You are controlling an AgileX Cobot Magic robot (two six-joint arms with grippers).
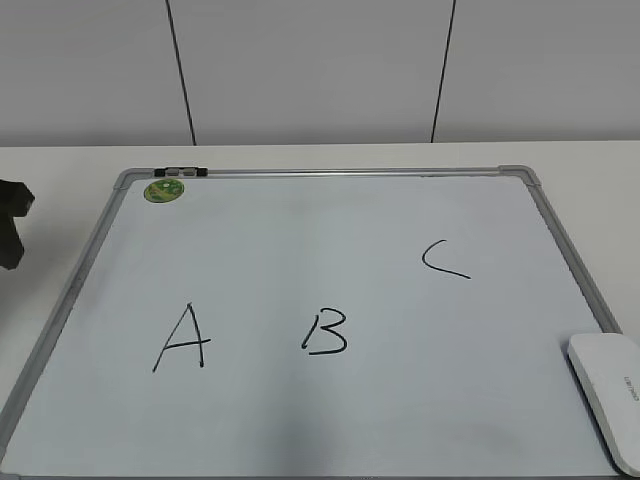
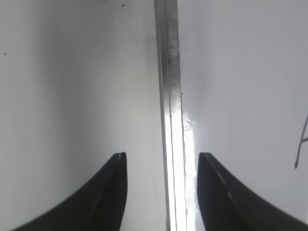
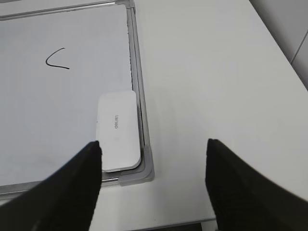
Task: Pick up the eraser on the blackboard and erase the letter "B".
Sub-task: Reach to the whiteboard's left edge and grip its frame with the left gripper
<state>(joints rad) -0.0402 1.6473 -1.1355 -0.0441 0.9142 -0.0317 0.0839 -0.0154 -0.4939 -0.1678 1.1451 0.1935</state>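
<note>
The blackboard (image 1: 330, 240), a white board in a grey frame, lies flat on the table. The letter "B" (image 1: 327, 333) is drawn in black near its front middle. The white eraser (image 1: 612, 395) lies in the board's front right corner; it also shows in the right wrist view (image 3: 118, 130). My right gripper (image 3: 154, 149) is open and empty, above the table just right of the eraser and the board's corner. My left gripper (image 2: 162, 161) is open and empty, in the air above the board's left frame rail (image 2: 171, 120); only a dark part of it (image 1: 12, 225) shows in the exterior view.
A black "A" (image 1: 183, 338) and "C" (image 1: 445, 260) flank the "B". A round green sticker (image 1: 164, 190) and a small black clip (image 1: 180, 172) sit at the board's far left corner. White table (image 3: 216, 72) lies to the right; a panelled wall stands behind.
</note>
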